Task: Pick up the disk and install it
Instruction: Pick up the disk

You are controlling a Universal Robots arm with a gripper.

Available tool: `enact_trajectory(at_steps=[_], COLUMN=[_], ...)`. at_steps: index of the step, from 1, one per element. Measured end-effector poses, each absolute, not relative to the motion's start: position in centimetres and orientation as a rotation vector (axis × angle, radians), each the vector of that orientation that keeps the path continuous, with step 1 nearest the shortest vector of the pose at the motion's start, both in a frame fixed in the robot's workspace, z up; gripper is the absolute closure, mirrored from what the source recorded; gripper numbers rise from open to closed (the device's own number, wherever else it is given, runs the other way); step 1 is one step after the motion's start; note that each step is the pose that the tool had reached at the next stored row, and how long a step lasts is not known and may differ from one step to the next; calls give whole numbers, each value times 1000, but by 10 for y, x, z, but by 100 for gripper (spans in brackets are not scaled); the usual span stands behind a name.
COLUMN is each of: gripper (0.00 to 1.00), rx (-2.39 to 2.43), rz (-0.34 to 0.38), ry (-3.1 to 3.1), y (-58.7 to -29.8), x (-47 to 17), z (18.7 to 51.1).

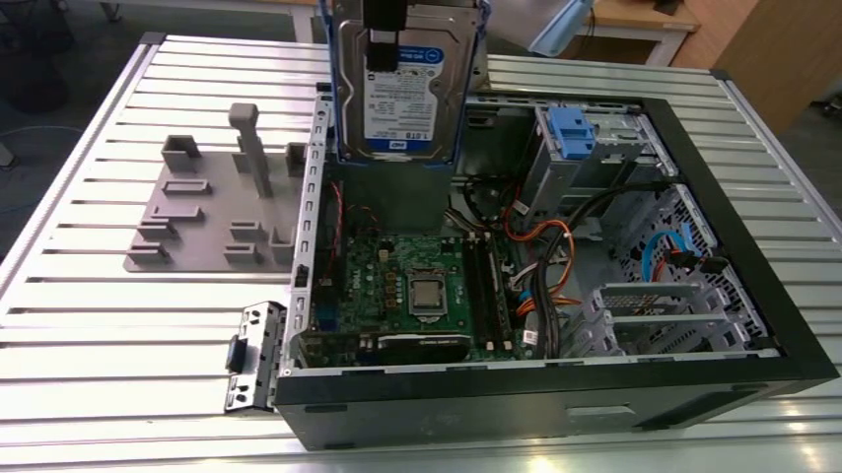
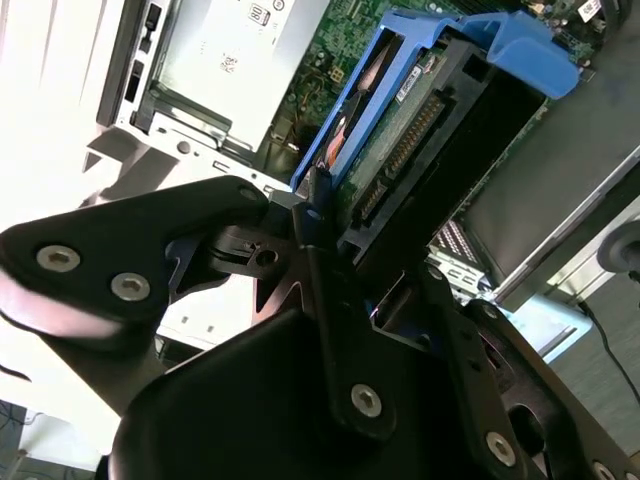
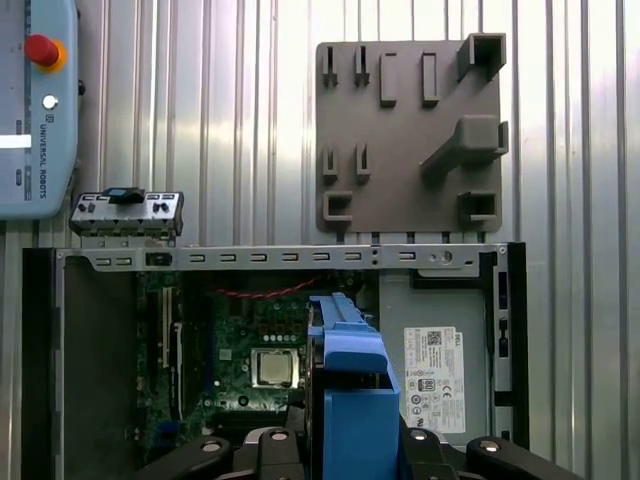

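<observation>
Silver metal with a white-and-blue label, the disk (image 1: pixel 401 94) hangs upright above the open case (image 1: pixel 735 212) and clear of it, with the label facing the exterior camera. The gripper (image 1: pixel 382 30) reaches in from above the case and is clamped on the disk's upper end. In the second wrist view its black fingers (image 2: pixel 322 265) are closed tight on the disk (image 2: pixel 430 130) at the edge of the blue rail (image 2: pixel 520 40). The first wrist view looks down into the case (image 3: pixel 40 300). There the rail (image 3: pixel 350 390) sits over the inside of the case, between the socket (image 3: pixel 273 368) on the motherboard (image 3: pixel 235 330) and the grey box (image 3: pixel 435 375) with a white sticker in a corner of the case. In the exterior view the green motherboard (image 1: pixel 408 276) lies flat on the case floor, with orange and black cables (image 1: pixel 546 246) running beside it. A grey cage (image 1: pixel 579 168) with a blue tab (image 1: pixel 569 126) stands at the far wall of the case. Outside the case, on the exterior view's left, a grey plate (image 1: pixel 197 217) with raised blocks lies on the slatted table (image 1: pixel 93 335), just beside the case wall. A small port panel (image 1: pixel 256 355) hangs off the near corner of the case.
</observation>
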State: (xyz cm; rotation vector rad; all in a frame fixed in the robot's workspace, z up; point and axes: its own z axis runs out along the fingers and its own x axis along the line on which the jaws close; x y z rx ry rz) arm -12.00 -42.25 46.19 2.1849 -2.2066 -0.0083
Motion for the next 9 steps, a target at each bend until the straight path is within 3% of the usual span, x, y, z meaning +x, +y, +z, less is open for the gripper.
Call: enact_trajectory(at_steps=[9], gripper=[64], rx=[2184], rz=[-7], ry=[-2206], y=[-430], x=[-119], z=[462])
